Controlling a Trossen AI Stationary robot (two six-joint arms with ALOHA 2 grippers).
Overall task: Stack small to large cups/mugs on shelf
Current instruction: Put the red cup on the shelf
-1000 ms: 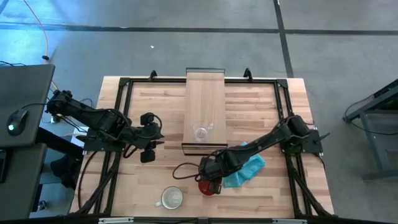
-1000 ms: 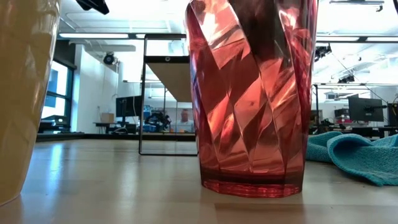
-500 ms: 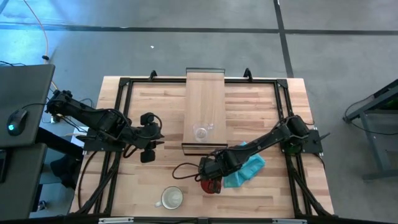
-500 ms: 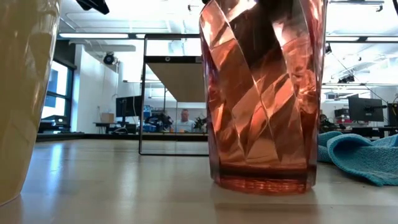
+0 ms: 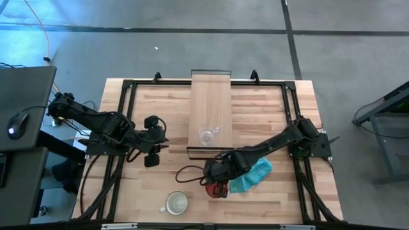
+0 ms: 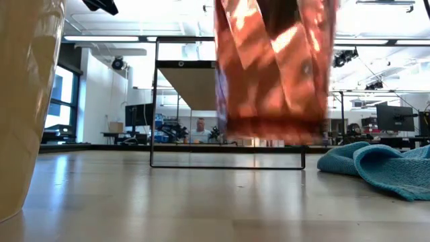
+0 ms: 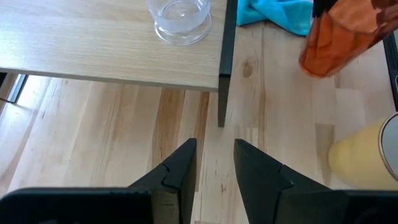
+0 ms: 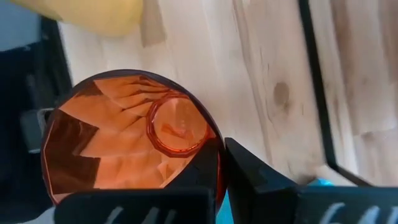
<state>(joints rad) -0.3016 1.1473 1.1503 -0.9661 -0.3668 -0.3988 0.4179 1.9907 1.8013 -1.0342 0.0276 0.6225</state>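
In the high view, the red cup (image 5: 216, 189) hangs just above the table near its front edge, with my right gripper (image 5: 215, 181) shut on it. The low view shows the cup (image 6: 275, 67) clear of the tabletop. The clear glass (image 5: 206, 136) stands on its base near the front end of the shelf (image 5: 211, 96). The yellow mug (image 5: 176, 203) stands upright on the table at the front left. My left gripper (image 7: 214, 158) waits left of the shelf, open, with nothing between its fingers. My right gripper holds the red cup by its rim wall (image 8: 216, 163). One finger is inside the cup and the other finger (image 8: 249, 177) is outside it. The fingers come from above, pointing steeply down. The cup hangs below them, mouth up, lifted clear of the table.
A teal cloth (image 5: 254, 175) lies crumpled on the table just right of the red cup. A cable (image 5: 186, 174) loops beside my right gripper. The shelf's dark frame edge (image 7: 227, 56) stands between the cup and the glass.
My right gripper has risen with the red cup. The cup first slid a little sideways on the table, then came up clear of it. My left arm has kept still.
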